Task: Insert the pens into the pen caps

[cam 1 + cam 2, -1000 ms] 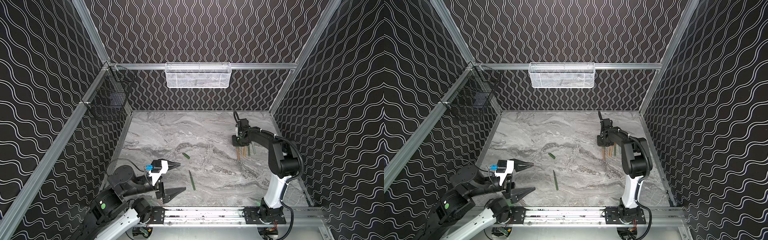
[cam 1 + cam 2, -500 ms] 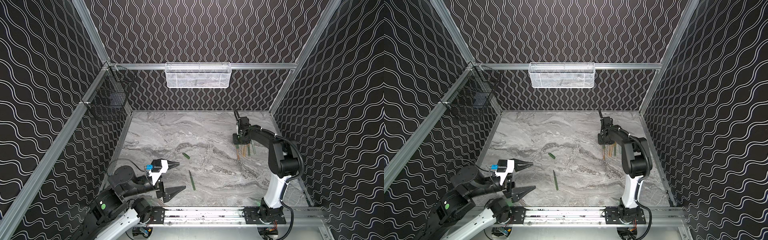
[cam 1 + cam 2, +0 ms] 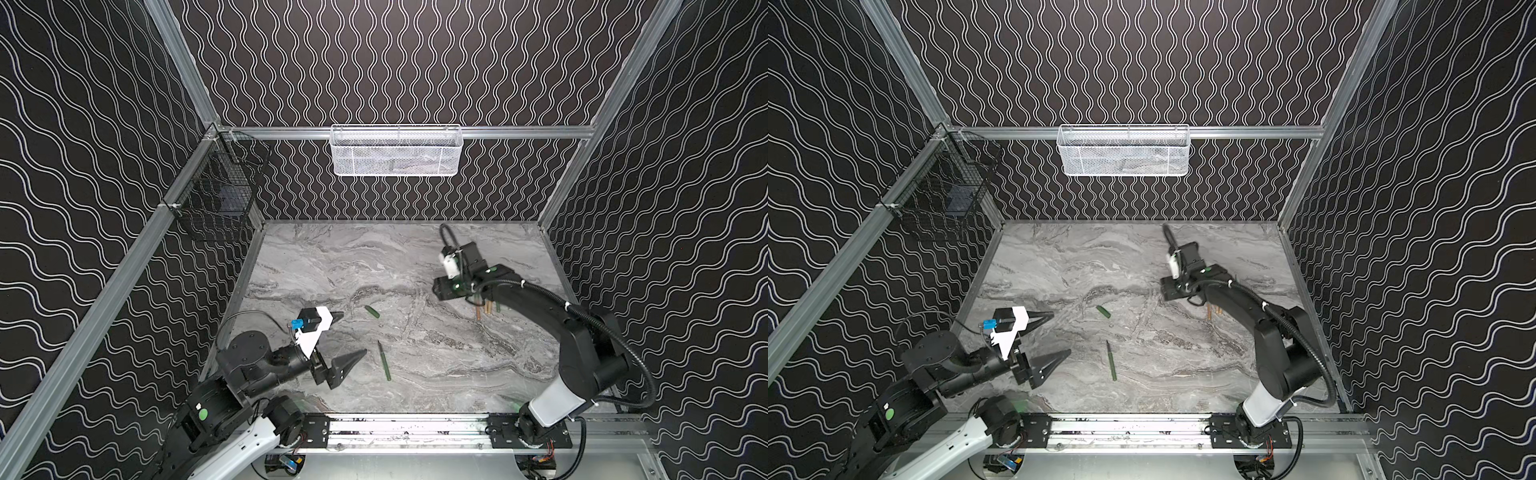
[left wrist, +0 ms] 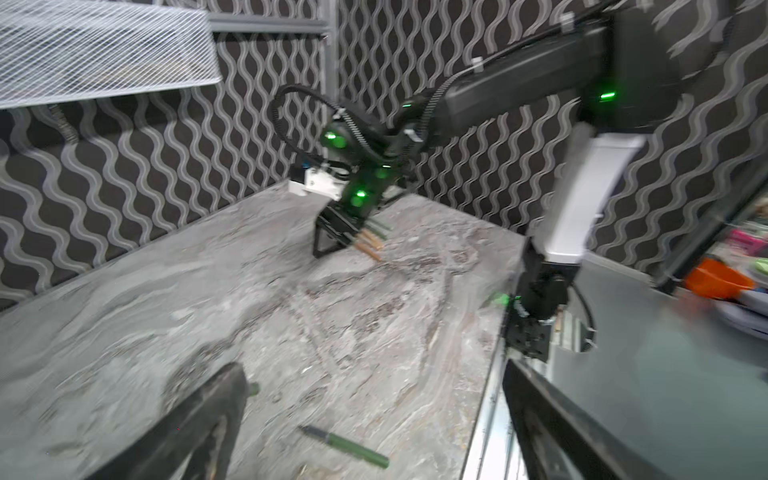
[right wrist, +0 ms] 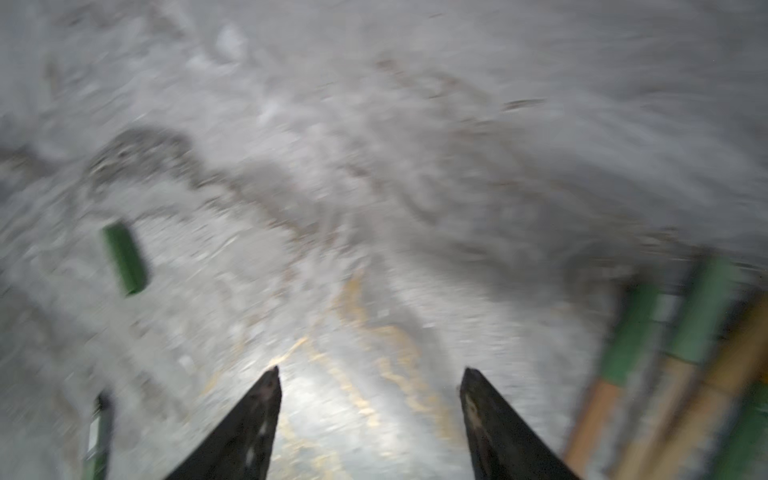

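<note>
The right gripper (image 5: 370,370) has just sprung open, empty, beside the row of capped orange and green pens (image 5: 673,365), so only the thin dark green pen (image 3: 384,361) and stubby dark green cap (image 3: 372,311) mid-table remain, near the wide-open left gripper (image 3: 352,334).

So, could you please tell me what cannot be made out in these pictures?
Pens: in both top views the right arm covers most; count unclear.
Same pens, right wrist view: blurred, cut off by the edge.
Dark green pen cap: left wrist view, mostly behind a finger of the left gripper.
White mesh basket: top views, contents too small to tell.
</note>
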Controlling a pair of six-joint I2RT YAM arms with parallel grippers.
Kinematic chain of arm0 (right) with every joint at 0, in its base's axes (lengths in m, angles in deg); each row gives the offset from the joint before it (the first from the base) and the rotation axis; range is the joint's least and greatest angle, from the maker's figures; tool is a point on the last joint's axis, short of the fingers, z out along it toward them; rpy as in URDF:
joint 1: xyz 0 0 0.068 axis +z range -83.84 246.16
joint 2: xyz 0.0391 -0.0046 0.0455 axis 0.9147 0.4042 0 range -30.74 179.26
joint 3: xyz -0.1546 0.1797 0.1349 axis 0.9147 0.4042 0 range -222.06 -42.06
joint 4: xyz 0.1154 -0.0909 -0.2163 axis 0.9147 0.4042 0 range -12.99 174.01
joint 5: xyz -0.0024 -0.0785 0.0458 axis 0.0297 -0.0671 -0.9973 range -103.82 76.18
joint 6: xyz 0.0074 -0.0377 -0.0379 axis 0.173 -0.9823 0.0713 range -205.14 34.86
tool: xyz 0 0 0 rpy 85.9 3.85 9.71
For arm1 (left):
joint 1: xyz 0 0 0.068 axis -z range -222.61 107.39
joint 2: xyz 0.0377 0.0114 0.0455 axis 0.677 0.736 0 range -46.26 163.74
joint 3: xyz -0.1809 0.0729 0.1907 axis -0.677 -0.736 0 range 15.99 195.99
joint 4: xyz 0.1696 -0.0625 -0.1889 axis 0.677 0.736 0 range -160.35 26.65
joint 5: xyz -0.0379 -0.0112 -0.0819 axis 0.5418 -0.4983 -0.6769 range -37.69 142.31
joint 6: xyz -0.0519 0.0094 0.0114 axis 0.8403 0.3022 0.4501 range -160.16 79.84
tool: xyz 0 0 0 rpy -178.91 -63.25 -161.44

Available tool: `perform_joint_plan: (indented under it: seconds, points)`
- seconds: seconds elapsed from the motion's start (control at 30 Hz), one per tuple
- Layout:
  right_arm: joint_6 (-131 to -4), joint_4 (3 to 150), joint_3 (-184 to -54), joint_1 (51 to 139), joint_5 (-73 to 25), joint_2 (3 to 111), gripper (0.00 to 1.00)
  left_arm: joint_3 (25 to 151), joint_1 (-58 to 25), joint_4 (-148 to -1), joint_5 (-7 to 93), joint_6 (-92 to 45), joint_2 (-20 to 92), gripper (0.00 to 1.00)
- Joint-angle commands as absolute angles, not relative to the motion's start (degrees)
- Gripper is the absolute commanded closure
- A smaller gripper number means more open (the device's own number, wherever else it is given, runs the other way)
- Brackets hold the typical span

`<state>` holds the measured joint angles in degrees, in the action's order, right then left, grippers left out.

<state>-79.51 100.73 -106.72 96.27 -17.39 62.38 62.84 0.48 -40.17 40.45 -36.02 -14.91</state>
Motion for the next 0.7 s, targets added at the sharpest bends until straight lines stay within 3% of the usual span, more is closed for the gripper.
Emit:
perform_joint_plan:
  seconds: [0.0, 0.23, 0.47, 0.67]
  points:
    - [-75.2, 96.5, -103.4, 102.8, -20.5, 60.2, 0.31, 63.8, 0.4, -37.5, 51.7, -35.3, -13.0, 0.01]
    - [-66.7, 92.9, -100.4, 118.8, -17.1, 61.6, 0.32, 64.7, -0.4, -34.2, 64.8, -33.2, -10.5, 0.01]
    - [-60.2, 97.6, -106.9, 128.2, -9.7, 69.2, 0.32, 64.5, -3.7, -34.6, 64.0, -33.0, -9.4, 0.01]
    - [-56.2, 98.5, -107.9, 130.2, -8.6, 71.1, 0.31, 64.9, -6.5, -34.2, 62.8, -33.0, -9.0, 0.01]
